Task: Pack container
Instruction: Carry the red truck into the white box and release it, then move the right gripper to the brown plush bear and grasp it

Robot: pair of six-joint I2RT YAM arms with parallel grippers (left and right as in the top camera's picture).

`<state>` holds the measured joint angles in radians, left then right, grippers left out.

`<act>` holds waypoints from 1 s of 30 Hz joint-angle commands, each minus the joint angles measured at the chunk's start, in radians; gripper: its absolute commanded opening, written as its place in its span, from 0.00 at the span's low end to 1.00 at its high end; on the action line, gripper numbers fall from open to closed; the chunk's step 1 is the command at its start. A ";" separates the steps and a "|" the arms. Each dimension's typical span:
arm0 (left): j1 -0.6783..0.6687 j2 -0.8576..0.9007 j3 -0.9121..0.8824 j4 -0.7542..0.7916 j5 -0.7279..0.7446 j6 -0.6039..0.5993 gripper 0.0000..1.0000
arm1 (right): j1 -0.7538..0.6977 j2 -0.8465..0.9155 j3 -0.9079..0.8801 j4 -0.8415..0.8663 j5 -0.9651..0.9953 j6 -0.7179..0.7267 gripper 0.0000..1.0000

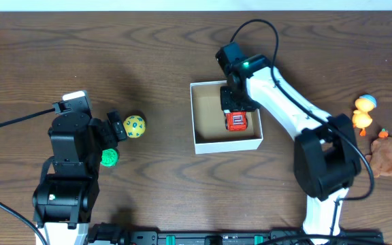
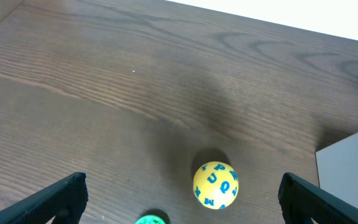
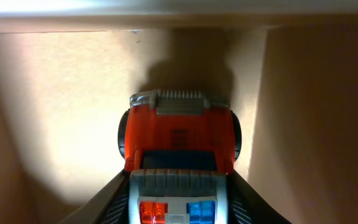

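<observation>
Container (image 1: 206, 116) mid-desk, somewhat toward far edge. Toy car (image 1: 236, 121) inside it, right half, near right wall. Right gripper (image 1: 235, 103) over car, fingers flanking it. Lettered ball (image 1: 134, 126) on desk left of container, apart. Small round toy (image 1: 109, 158) left of ball, nearer front edge. Duck figure (image 1: 364, 112) near right edge; lumpy toy (image 1: 388, 155) before it, rightward.

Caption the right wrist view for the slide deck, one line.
Right gripper holding a red toy car inside the cardboard container, close to one side wall.
</observation>
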<state>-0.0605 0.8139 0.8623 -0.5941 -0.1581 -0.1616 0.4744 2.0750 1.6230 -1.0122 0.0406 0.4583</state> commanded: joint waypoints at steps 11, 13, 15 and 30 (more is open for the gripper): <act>0.005 0.002 0.022 -0.001 -0.011 -0.016 0.98 | -0.029 -0.001 0.008 0.025 0.023 -0.055 0.50; 0.005 0.002 0.022 -0.001 -0.011 -0.016 0.98 | -0.029 -0.021 0.019 0.023 0.023 -0.081 0.63; 0.005 0.002 0.022 -0.001 -0.011 -0.016 0.98 | -0.029 -0.050 0.034 0.016 0.023 -0.109 0.81; 0.005 0.002 0.022 -0.001 -0.011 -0.016 0.98 | -0.304 -0.463 0.072 -0.079 0.110 -0.092 0.99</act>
<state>-0.0605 0.8154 0.8623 -0.5949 -0.1581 -0.1616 0.2878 1.6726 1.6840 -1.0576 0.0723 0.3546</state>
